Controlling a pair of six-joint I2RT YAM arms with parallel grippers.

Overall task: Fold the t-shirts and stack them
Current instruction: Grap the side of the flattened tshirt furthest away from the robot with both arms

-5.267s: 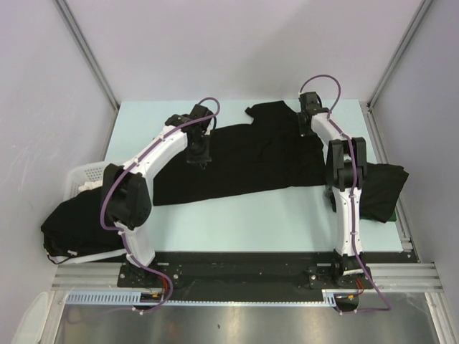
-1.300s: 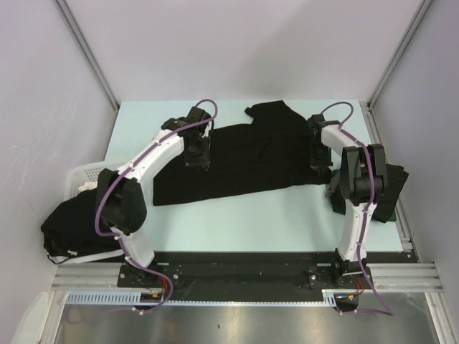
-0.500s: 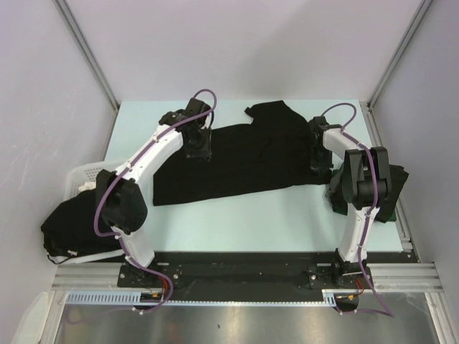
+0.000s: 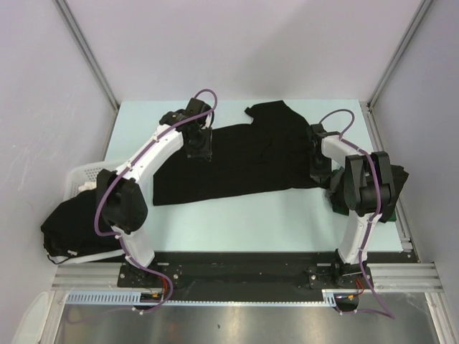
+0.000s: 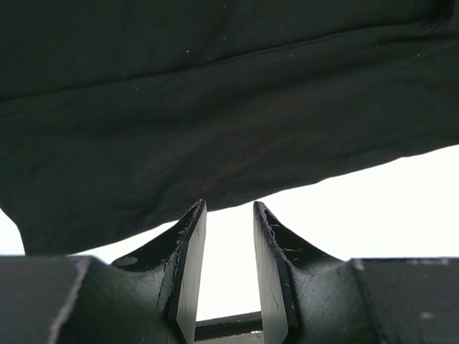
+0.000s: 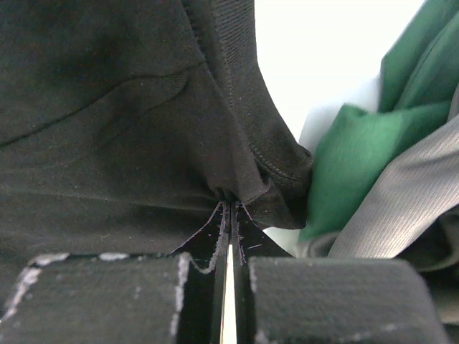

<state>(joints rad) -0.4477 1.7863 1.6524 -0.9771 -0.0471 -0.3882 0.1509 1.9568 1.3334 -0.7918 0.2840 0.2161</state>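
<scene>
The pale green table (image 4: 237, 215) stands between lilac walls (image 4: 237, 50). A black t-shirt (image 4: 244, 161) lies spread at centre frame, with bare table below it. The left gripper (image 4: 199, 152), jaws apart, hangs at its upper left edge. The right gripper (image 4: 318, 172) is clamped on its right edge.

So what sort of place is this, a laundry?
Probably a robot test cell in a lab, not a laundry. Two robot arms are bolted to a rail at a pale table, plain panels close it in, and a black t-shirt lies spread out.
</scene>
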